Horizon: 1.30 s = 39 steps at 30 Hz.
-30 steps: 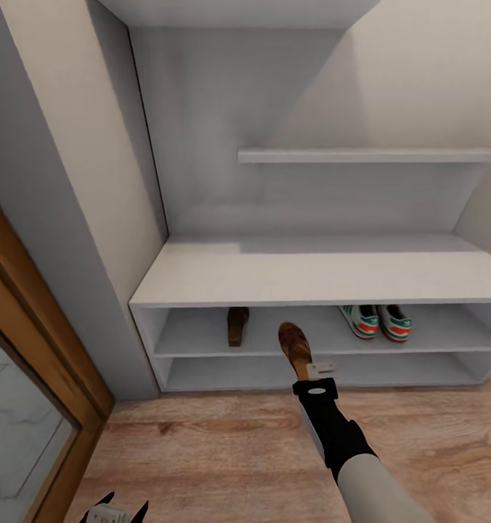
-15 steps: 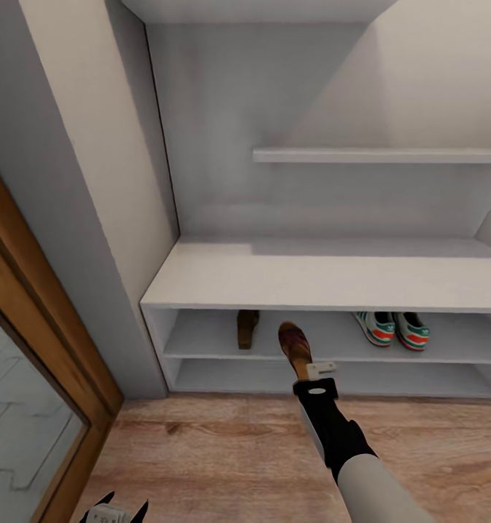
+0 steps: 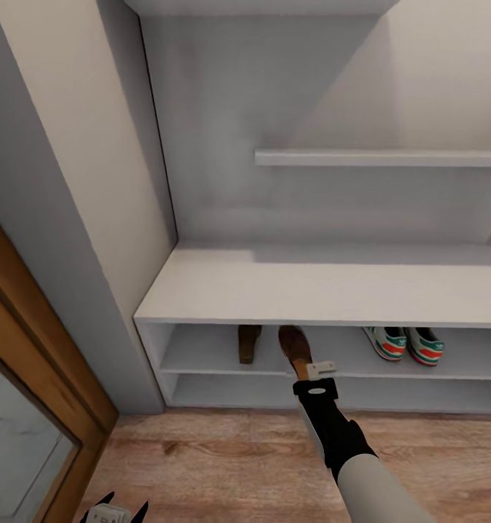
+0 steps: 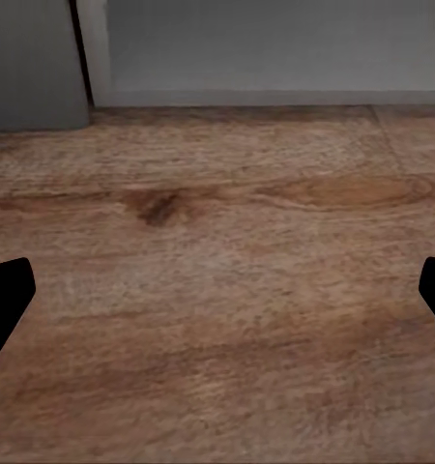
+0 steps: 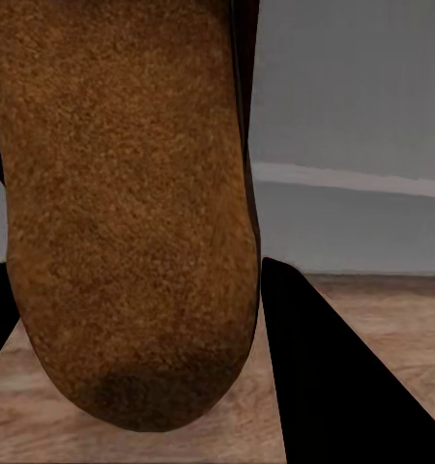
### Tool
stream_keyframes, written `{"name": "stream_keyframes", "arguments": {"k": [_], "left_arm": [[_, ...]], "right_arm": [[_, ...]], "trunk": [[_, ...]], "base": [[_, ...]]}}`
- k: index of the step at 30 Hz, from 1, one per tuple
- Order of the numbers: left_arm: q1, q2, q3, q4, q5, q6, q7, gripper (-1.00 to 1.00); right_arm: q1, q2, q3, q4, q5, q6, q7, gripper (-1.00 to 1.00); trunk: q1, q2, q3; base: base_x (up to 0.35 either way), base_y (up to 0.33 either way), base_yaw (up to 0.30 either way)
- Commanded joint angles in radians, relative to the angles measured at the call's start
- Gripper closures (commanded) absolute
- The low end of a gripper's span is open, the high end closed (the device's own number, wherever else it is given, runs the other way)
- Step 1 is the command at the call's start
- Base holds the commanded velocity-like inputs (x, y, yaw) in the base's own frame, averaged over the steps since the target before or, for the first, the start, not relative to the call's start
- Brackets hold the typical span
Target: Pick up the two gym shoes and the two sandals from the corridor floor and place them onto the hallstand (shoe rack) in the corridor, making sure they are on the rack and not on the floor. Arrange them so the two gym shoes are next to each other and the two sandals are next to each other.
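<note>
The light-grey hallstand [image 3: 325,290] stands ahead. One dark brown sandal [image 3: 249,343] lies on its upper shelf level, and the two gym shoes [image 3: 405,343] sit side by side further right on the same level. My right gripper [image 3: 305,370] is shut on the heel of the other sandal [image 3: 294,346], whose toe reaches under the bench top edge, just right of the first sandal. In the right wrist view the tan sole of the sandal [image 5: 130,213] lies between the black fingers [image 5: 324,377]. My left gripper [image 3: 115,512] hangs open and low over the corridor floor [image 4: 217,213].
A grey wall panel [image 3: 93,218] and a wooden door frame [image 3: 35,349] stand left of the rack. A wall shelf [image 3: 380,157] hangs above the bench top. The lower shelf level [image 3: 231,392] runs just above the plank floor [image 3: 224,457].
The camera has come closer to the rack, so the whole picture shifted. The held sandal's toe now reaches under the bench top edge. The right gripper keeps its hold.
</note>
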Motion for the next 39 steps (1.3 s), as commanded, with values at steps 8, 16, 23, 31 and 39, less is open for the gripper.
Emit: {"name": "stream_keyframes", "arguments": {"k": [8,16,23,31,39], "left_arm": [[-0.001,-0.001,0.004,0.0,0.0,-0.001,-0.008,-1.0],[-0.001,-0.001,0.004,0.001,0.001,-0.001,-0.009,-1.0],[-0.001,-0.001,0.004,0.001,0.001,-0.001,-0.008,-1.0],[-0.001,-0.001,0.004,0.001,0.001,0.0,-0.008,-1.0],[-0.001,-0.001,0.004,0.001,0.001,0.0,-0.009,-1.0]], "right_arm": [[0.0,0.001,-0.004,-0.002,0.008,0.006,0.0,1.0],[0.0,0.001,-0.005,-0.003,0.008,0.006,0.0,1.0],[0.0,0.001,-0.005,-0.002,0.008,0.006,0.0,1.0],[0.0,0.001,-0.005,-0.001,0.008,0.006,0.0,1.0],[0.0,0.001,-0.005,-0.002,0.008,0.006,0.0,1.0]], "trunk": [[0.0,0.0,-0.001],[0.0,0.0,-0.001],[0.0,0.0,-0.001],[0.0,0.0,-0.001],[0.0,0.0,-0.001]], "base": [[0.087,0.0,0.0],[0.204,0.039,0.0],[0.07,0.026,0.0],[0.139,0.093,0.0],[0.083,0.075,0.0]]}}
